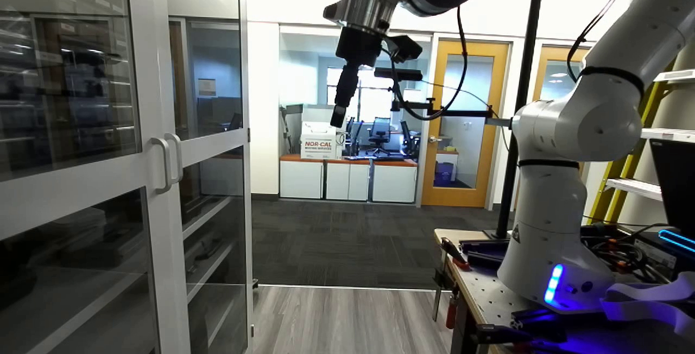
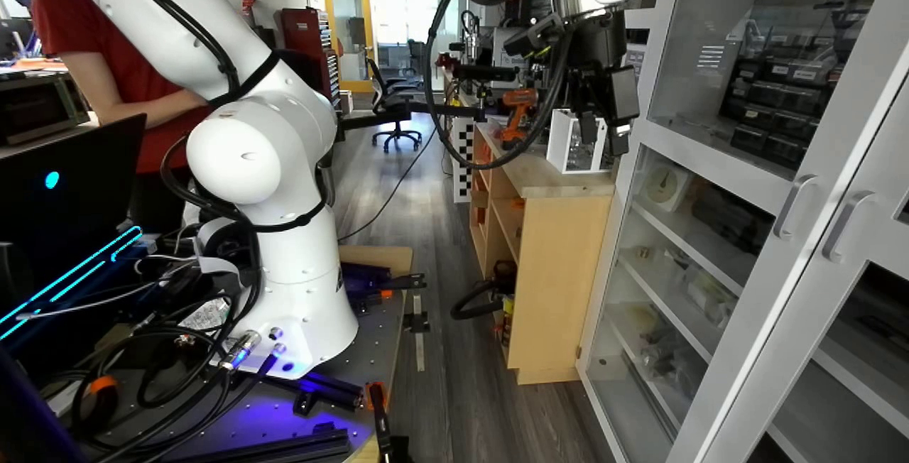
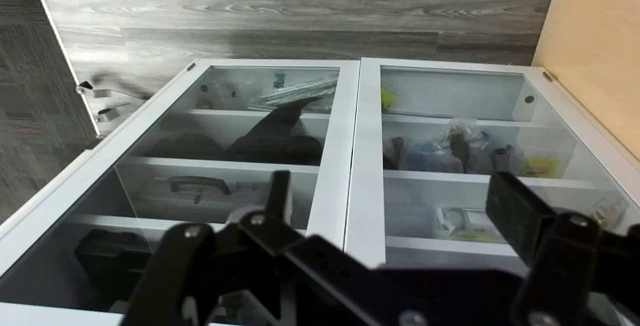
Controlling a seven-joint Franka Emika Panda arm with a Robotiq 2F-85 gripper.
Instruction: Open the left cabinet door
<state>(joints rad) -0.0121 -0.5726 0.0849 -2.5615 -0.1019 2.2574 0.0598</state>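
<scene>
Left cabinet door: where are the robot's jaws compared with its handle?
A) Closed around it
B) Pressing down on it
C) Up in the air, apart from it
C: in both exterior views the jaws hang in the air, with a gap between them and the handle of the left cabinet door.

In an exterior view, the camera stands close beside the tall, grey-white-framed, glass-paned left cabinet door [image 1: 76, 181]. In an exterior view facing nearly the opposite way, the camera looks past the jointed white robot arm [image 2: 302, 253]. Both share arm and door. The wrist view, upside down, looks down at the door from nearby.
</scene>
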